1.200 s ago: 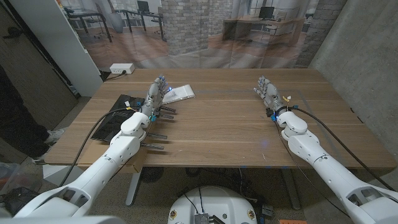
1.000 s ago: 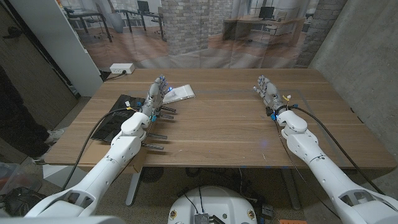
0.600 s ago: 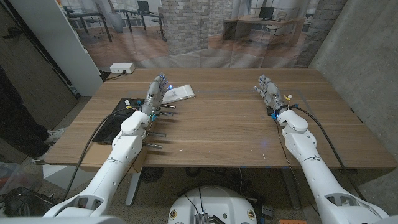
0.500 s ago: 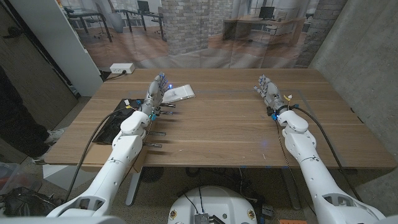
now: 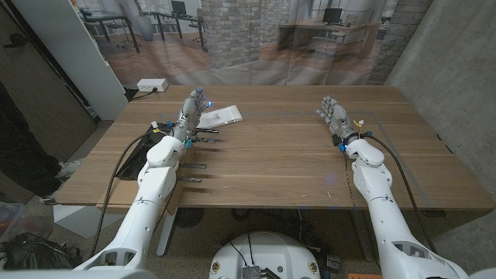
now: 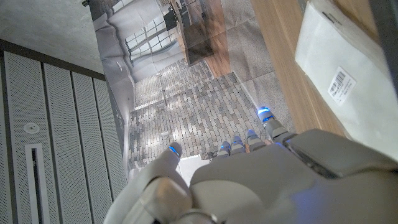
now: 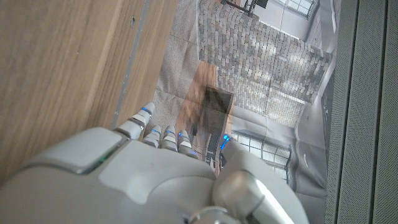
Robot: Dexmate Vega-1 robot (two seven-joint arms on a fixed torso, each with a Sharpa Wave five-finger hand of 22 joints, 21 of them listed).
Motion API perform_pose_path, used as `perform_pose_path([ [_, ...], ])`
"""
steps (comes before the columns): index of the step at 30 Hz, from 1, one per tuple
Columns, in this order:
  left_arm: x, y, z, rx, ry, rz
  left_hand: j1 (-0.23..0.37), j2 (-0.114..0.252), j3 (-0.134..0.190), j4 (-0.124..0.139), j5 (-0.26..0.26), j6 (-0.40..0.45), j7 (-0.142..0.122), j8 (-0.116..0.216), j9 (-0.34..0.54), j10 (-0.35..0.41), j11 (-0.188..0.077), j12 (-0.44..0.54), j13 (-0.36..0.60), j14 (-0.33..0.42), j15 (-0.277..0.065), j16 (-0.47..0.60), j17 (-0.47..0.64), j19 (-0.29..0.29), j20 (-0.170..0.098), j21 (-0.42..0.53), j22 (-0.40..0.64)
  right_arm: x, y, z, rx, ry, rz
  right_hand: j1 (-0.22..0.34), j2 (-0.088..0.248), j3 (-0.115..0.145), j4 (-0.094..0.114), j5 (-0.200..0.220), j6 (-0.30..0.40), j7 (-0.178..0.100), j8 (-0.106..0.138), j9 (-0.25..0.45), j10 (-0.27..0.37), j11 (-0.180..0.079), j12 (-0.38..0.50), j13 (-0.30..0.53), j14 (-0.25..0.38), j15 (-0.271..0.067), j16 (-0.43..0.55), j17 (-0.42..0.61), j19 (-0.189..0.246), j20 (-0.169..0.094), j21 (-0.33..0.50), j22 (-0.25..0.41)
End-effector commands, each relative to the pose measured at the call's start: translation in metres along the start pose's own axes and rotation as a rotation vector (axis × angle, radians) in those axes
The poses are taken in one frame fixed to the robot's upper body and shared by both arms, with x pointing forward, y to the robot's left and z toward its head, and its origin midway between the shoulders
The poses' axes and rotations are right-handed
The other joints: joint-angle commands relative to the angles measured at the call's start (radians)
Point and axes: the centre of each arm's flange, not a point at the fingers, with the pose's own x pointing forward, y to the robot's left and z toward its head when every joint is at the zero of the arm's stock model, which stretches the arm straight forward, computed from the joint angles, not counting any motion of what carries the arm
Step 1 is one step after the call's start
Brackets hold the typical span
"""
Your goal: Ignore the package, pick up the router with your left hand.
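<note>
The left hand (image 5: 188, 113) is up over the far left part of the wooden table (image 5: 279, 155), fingers stretched out toward the back edge and spread apart, gripping nothing. Just beside its fingertips, on the side toward the table's middle, lies the flat white package (image 5: 220, 116) with a barcode label (the label reads clearly in the left wrist view (image 6: 348, 68)). The package lies loose on the wood, and from the head view I cannot tell whether the fingers brush its near corner or stop just short.

The black router with its thin stick antennas (image 5: 195, 146) lies on the table's left side, mostly hidden beneath the left forearm; the antennas poke out toward the table's middle, beside the wrist and forearm, and a slice of the dark body (image 5: 133, 157) shows on the arm's outer side near the table's left edge. The hand is forward of the router, not on it.

Over on the right, the right hand (image 5: 334, 116) stands near the table's far right part, fingers extended and apart, holding nothing, well apart from both package and router.

On the table's far left corner lies a small white box (image 5: 152, 85).
</note>
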Motion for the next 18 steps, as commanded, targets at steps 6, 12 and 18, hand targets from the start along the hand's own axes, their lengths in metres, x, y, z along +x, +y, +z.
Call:
perform_pose_path([
  [6,-0.001,0.015,0.017,0.079,-0.002,0.034,0.014,0.061,0.002,-0.014,0.005,-0.19,-0.003,0.009,0.002,-0.184,0.004,0.011,0.002,-0.192,0.002,0.011,0.001,-0.188,0.013,0.001,0.0,0.0,0.0,-0.004,0.006,0.009,0.002,-0.005,0.052,0.008,-0.002,0.011,-0.01,0.004,0.005,0.003,-0.009,0.004,0.006,0.004,-0.006,0.002,0.005,0.001,0.008,-0.027,0.005,0.003],
  [12,-0.003,0.025,0.026,0.113,-0.008,0.054,0.023,0.056,0.004,-0.022,0.005,-0.18,-0.004,0.011,0.002,-0.173,0.007,0.013,0.002,-0.181,0.004,0.012,-0.001,-0.181,0.015,-0.002,0.0,0.0,0.0,-0.004,0.005,0.01,0.001,-0.006,0.051,0.008,-0.003,0.012,-0.01,0.005,0.005,0.003,-0.009,0.005,0.006,0.004,-0.006,0.003,0.004,0.001,0.008,-0.027,0.005,0.003],
  [18,-0.004,0.034,0.036,0.149,-0.014,0.073,0.031,0.053,0.006,-0.029,0.005,-0.169,-0.007,0.012,0.002,-0.161,0.006,0.016,0.002,-0.17,0.006,0.013,-0.001,-0.171,0.019,-0.003,-0.001,0.002,0.001,-0.005,0.004,0.011,0.004,-0.007,0.05,0.008,-0.004,0.012,-0.011,0.005,0.005,0.004,-0.009,0.004,0.006,0.004,-0.006,0.004,0.004,0.0,0.008,-0.027,0.005,0.003],
])
